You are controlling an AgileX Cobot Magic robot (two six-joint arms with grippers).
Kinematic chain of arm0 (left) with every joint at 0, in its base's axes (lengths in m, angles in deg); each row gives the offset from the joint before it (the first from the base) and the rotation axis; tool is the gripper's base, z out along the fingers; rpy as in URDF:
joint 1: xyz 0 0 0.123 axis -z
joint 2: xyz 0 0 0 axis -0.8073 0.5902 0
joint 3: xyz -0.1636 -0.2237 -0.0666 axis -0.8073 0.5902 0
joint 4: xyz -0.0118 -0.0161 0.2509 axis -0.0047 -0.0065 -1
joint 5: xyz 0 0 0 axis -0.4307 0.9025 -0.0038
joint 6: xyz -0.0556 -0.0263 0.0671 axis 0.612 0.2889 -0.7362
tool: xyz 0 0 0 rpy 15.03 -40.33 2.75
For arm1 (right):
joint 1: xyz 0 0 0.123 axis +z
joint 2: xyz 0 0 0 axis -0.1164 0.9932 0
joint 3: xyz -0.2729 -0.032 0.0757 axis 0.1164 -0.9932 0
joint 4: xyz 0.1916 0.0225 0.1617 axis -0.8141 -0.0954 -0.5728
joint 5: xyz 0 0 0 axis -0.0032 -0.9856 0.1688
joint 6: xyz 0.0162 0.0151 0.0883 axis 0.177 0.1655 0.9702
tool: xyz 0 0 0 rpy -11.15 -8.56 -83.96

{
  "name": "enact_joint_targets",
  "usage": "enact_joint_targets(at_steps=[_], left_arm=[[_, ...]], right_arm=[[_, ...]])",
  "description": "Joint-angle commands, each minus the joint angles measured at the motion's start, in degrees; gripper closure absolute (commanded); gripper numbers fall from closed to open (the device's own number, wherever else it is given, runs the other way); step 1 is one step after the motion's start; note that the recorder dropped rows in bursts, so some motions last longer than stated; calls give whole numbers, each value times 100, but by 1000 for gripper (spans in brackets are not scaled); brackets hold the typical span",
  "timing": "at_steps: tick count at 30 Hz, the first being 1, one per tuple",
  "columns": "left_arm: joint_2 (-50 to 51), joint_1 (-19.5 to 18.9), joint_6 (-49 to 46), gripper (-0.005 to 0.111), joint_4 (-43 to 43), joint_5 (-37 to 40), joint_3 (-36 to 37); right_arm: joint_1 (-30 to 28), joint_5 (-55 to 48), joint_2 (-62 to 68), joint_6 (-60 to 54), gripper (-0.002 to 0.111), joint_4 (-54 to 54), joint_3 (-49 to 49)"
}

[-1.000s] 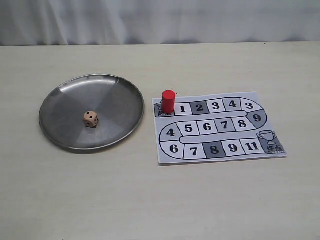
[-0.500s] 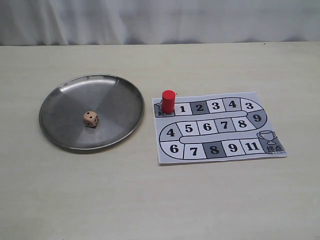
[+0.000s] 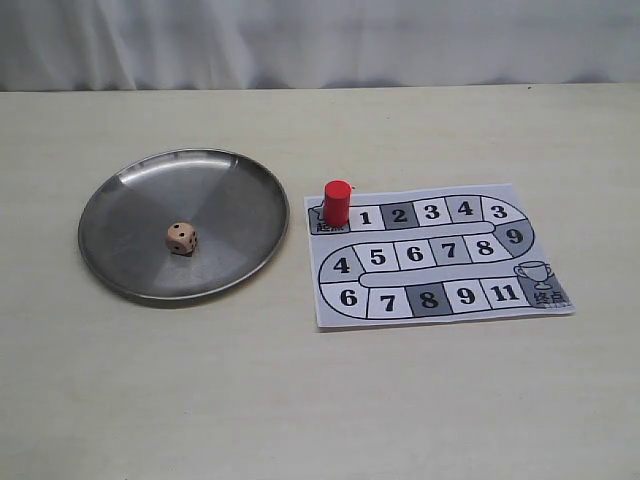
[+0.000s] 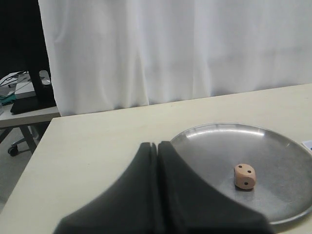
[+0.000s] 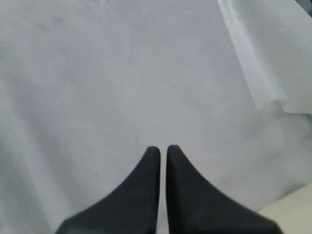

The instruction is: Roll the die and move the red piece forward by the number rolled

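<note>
The pale tan die [image 3: 181,238] lies inside the round metal plate [image 3: 120,200] on the left; the left wrist view shows the die [image 4: 244,176] too, on the plate [image 4: 287,156]. The red piece [image 3: 337,202] stands upright on the start square at the upper left of the paper game board [image 3: 440,300]. My left gripper [image 4: 157,145] is shut with nothing held, back from the plate's near rim. My right gripper [image 5: 163,149] is shut and empty, facing the white curtain. Neither gripper shows in the exterior view.
A white curtain [image 3: 320,40] hangs behind the pale table [image 3: 300,400]. In the left wrist view a side table with dark gear [image 4: 24,97] stands beyond the table's edge. The board's numbered squares run 1 to 11 toward a trophy square [image 3: 540,280].
</note>
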Motion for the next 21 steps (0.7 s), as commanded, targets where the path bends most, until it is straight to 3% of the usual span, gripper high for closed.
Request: enact_joint_targets(at_steps=[1,4,6,11,16,18,21], left_arm=[[-15,-19,5,107,3,-55,10],[-15,-19,5,107,3,-55,10],[-15,-19,5,107,3,-55,10],[-15,-19,5,107,3,-55,10],[-15,-19,5,107,3,-55,10],[-15,-19,5,107,3,-55,10],[-15,-19,5,107,3,-55,10]], right_arm=[[-38,275,249,3379,104,4846,718],[-38,237,1000,4807,104,6338,1176],[-38,220,2312,5366,104,7030,1392],[-38,-80,5312,4897,104,7071,1944],[-38,-1069,7822,4989,104,7057,3201],[363,-555,8613,5036,104,7236,3650],[1488,-943,9309,5280,104,7681,4453]])
